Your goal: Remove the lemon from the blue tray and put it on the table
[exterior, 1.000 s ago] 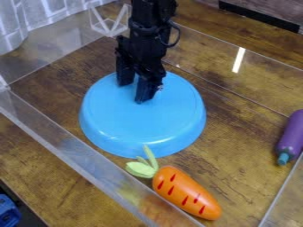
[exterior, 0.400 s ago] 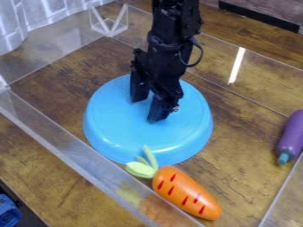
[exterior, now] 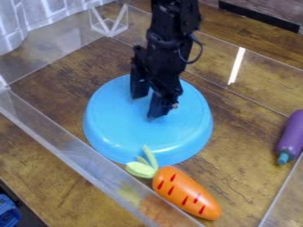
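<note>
We see the gripper [exterior: 154,96] hanging over the tray [exterior: 119,120], its two dark fingers pointing down and apart, one toward the tray's left part and one nearer its middle. Nothing shows between them, though their tips are dark and blurred against the blue, so we cannot tell whether they touch the surface. The lemon is not visible to us anywhere in this view; we cannot tell where it is or which way it points.

The arm above is black, blocky and jointed, rising toward the top edge. The tray is a wide round dish of bright blue glossy plastic with a low rim, lying flat on the table [exterior: 236,106], which is dark brown, glossy, wood-grained, with a white glare streak at right. Clear acrylic walls [exterior: 53,133] edge it.

Just beside the tray's near rim lies a carrot [exterior: 183,192], orange with dark stripes, smooth, its pale green leaves touching or almost touching the rim, its long axis running down-right. A purple eggplant [exterior: 291,135] lies at the right edge, well apart.
</note>
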Robot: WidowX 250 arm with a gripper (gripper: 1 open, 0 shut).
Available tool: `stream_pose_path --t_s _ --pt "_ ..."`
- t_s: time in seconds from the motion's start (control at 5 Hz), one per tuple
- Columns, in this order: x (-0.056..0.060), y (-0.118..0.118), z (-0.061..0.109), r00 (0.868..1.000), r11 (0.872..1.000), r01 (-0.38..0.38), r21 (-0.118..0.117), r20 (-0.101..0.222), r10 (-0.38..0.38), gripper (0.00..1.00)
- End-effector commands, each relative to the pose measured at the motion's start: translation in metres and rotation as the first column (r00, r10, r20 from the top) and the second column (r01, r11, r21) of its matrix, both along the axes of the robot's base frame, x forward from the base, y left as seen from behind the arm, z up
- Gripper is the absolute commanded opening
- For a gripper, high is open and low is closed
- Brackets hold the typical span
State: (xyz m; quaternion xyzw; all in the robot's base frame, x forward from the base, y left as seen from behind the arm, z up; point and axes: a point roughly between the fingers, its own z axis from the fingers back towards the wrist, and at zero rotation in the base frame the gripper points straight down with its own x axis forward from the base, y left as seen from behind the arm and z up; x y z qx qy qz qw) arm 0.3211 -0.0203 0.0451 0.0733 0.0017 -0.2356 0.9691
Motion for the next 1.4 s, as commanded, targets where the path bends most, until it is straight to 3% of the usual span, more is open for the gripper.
stream_pose_path --t_s 0.0,0.2,0.4,0.6,1.0,1.2 --pt "-0.003 0.016 0.028 0.996 1.0 0.004 -0.005 0.09 -0.004 1.0" --pt "-0.011 0.023 0.023 0.996 1.0 0.02 0.002 0.092 -0.02 1.0" --pt "-0.013 0.028 0.03 0.993 0.997 0.078 0.006 0.092 -0.079 1.0" --pt "-0.012 0.028 0.034 0.986 0.99 0.143 0.012 0.089 -0.143 1.0" --pt "-0.013 0.043 0.022 0.971 0.975 0.22 0.018 0.093 -0.221 1.0" --pt "-0.017 0.037 0.025 0.963 0.969 0.248 0.022 0.101 -0.249 1.0"
